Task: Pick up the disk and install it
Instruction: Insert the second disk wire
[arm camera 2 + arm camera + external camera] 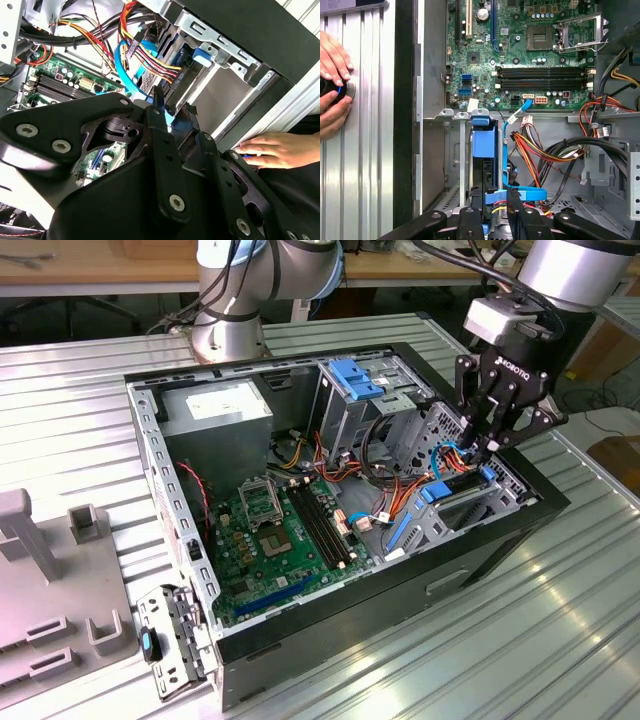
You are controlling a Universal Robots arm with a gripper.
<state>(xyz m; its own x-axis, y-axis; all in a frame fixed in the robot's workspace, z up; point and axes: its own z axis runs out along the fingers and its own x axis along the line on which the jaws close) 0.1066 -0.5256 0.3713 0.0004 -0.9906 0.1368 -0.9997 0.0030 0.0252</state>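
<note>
Found the end effector (487, 445) low over the front corner of the open computer case (480, 570), on the exterior view's right, with the case lying on the ribbed metal table (560, 640). Located the disk (484, 142) directly under the end effector, standing on edge in the drive bay beside the case wall, blue rail uppermost. Read the end effector as pinched across the disk's thin dimension: in both wrist views one finger (471, 222) to each side and blue plastic between them; contact pressure not verifiable, so logged as a judgement. Traced the disk's long axis in the first wrist view: straight away from the end effector, along the bay, toward the motherboard (520, 50). Judged the disk partly into the bay and not yet proven seated; far end hidden behind the bay frame. Noted a blue data cable (520, 191) crossing just beside the gripped end, among a bundle of coloured wires, near enough to snag. Noted also a person's hand (332, 90) resting on a small dark device on the table, outside the case and well apart from the bay.
</note>
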